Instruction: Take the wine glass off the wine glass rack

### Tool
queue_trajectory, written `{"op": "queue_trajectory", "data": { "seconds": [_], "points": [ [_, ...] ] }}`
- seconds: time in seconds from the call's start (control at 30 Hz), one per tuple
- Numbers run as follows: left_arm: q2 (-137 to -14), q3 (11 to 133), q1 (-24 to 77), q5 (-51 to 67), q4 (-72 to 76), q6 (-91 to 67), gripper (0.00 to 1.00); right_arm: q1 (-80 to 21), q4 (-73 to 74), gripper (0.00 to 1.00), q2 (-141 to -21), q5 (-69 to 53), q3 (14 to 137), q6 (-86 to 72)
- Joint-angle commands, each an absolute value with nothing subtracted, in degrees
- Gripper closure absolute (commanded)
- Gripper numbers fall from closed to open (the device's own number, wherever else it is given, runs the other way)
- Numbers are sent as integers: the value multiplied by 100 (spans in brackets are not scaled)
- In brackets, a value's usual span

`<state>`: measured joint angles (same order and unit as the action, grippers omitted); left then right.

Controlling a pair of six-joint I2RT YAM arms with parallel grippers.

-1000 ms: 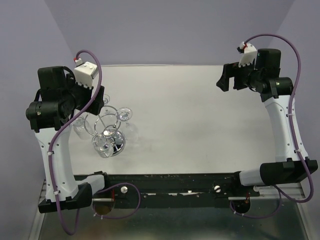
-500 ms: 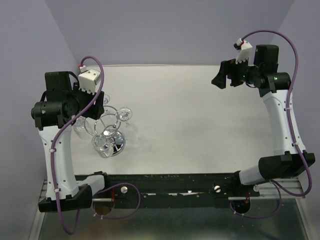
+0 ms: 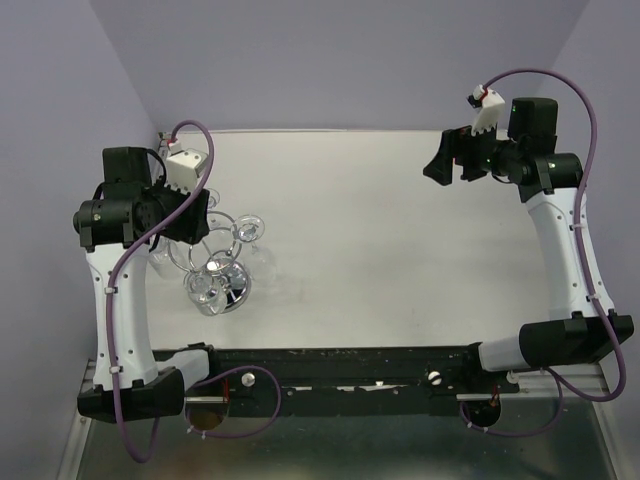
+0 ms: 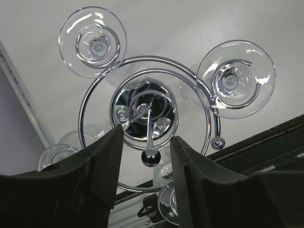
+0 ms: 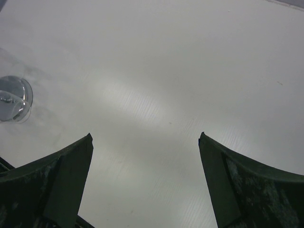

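Observation:
The chrome wine glass rack stands at the table's left; in the left wrist view I look down on its ring, central post and mirrored base. Several clear wine glasses hang from its loops, feet up: one at upper left, one at right, others low down. My left gripper is open and empty, hovering above the rack with the post's ball tip between its fingers. My right gripper is open and empty, high over the far right of the table.
The white table is walled by purple panels at the back and sides. The black base rail runs along the near edge. A round clear glass shows at the left edge of the right wrist view.
My left arm has moved down, lowering its gripper over the rack. My right gripper has shifted slightly left and stays open.

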<state>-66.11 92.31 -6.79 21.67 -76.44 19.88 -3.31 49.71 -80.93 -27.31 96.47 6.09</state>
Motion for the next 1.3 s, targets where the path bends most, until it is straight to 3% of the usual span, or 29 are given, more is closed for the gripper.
{"op": "queue_trajectory", "data": {
  "seconds": [0.0, 0.3, 0.47, 0.6, 1.0, 1.27],
  "points": [
    [-6495, 9009, -712, 2364, -8420, 2092, 44, -334, 4896, 0, -7954, -2821, 9545, 668],
    [-6504, 8833, -721, 2636, -8157, 1986, 52, -334, 4896, 0, -8024, -2865, 9571, 633],
    [-6548, 8842, -703, 2768, -8112, 1969, 64, -334, 4887, 0, -8024, -2892, 9510, 633],
    [-6469, 8816, -721, 2944, -7964, 2004, 66, -334, 4887, 0, -8024, -2900, 9501, 633],
    [-6197, 8605, -712, 3085, -7269, 1908, 99, -334, 4878, 0, -8042, -2953, 9431, 624],
    [-6135, 8604, -721, 3269, -6531, 1530, 100, -334, 4913, 0, -8042, -2962, 9422, 642]
  ]
}}
